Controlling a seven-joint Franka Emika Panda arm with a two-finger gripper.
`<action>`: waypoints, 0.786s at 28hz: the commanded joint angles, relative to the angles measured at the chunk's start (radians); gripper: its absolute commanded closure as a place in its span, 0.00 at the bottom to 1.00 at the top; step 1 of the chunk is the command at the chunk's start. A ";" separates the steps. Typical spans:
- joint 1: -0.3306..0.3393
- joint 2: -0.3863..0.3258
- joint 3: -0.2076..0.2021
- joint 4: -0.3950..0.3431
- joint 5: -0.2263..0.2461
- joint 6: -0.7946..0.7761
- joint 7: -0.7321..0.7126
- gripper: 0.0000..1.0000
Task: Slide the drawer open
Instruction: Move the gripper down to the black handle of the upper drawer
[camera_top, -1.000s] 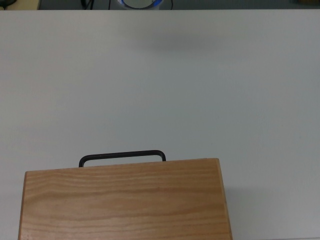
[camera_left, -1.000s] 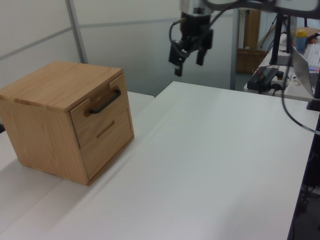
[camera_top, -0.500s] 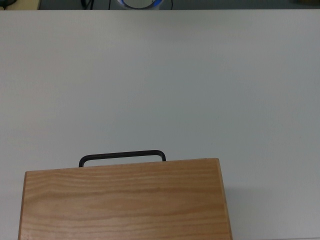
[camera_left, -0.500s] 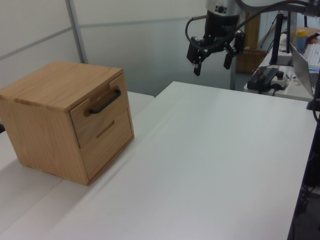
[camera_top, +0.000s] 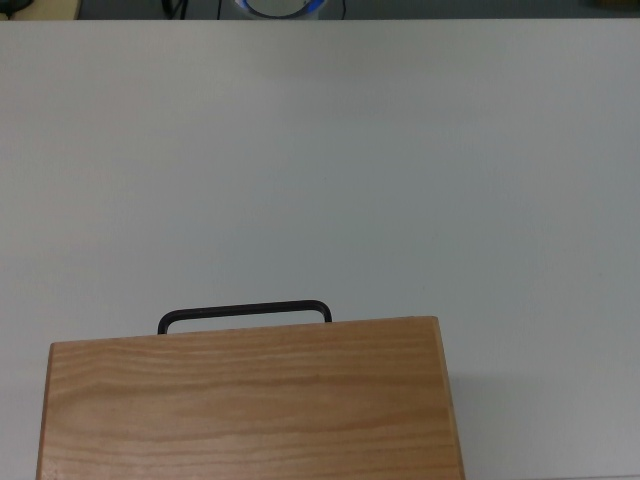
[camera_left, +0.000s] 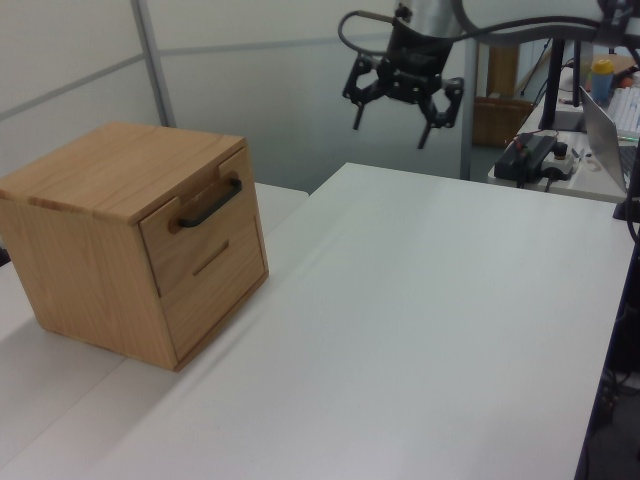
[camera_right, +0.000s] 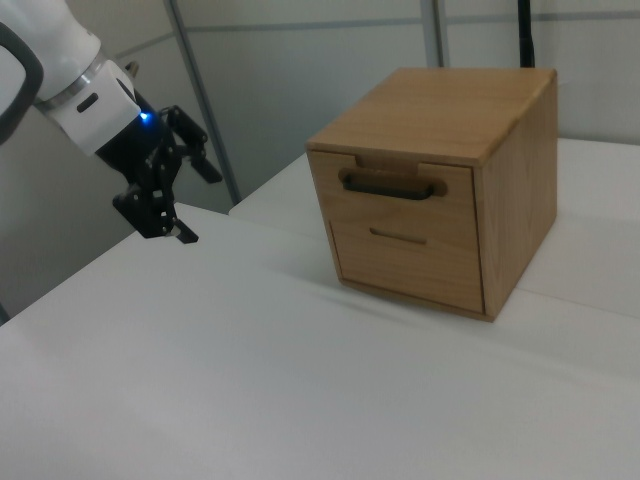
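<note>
The drawer (camera_left: 190, 228) is the upper one in a light wood cabinet (camera_left: 115, 170) and sits shut, flush with the cabinet front. Its black bar handle (camera_left: 210, 203) sticks out from the front. In the right view the drawer (camera_right: 455, 192) and its handle (camera_right: 392, 185) face the camera. The top view shows only the handle (camera_top: 245, 311) past the cabinet top (camera_top: 250, 400). My gripper (camera_left: 392, 122) hangs open high above the far end of the white table (camera_left: 420, 300), well away from the cabinet. It holds nothing, and shows in the right view as the gripper (camera_right: 195, 200) at the right view's left.
A lower drawer front with a thin slot (camera_left: 210, 264) sits below the handled one. A desk with a power strip (camera_left: 535, 155) and a laptop (camera_left: 605, 130) stands beyond the table at the left view's right. A metal post (camera_left: 150, 60) rises behind the cabinet.
The gripper swung right, then back left in the left view, its wrist turning and its fingers still wide open. Its faint shadow left the top view. Cabinet and drawer have not moved.
</note>
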 joint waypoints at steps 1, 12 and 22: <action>0.024 0.006 -0.023 -0.021 0.047 0.113 0.161 0.00; 0.031 0.147 -0.021 -0.018 0.131 0.418 0.252 0.00; 0.183 0.327 -0.116 0.016 0.140 0.716 0.237 0.00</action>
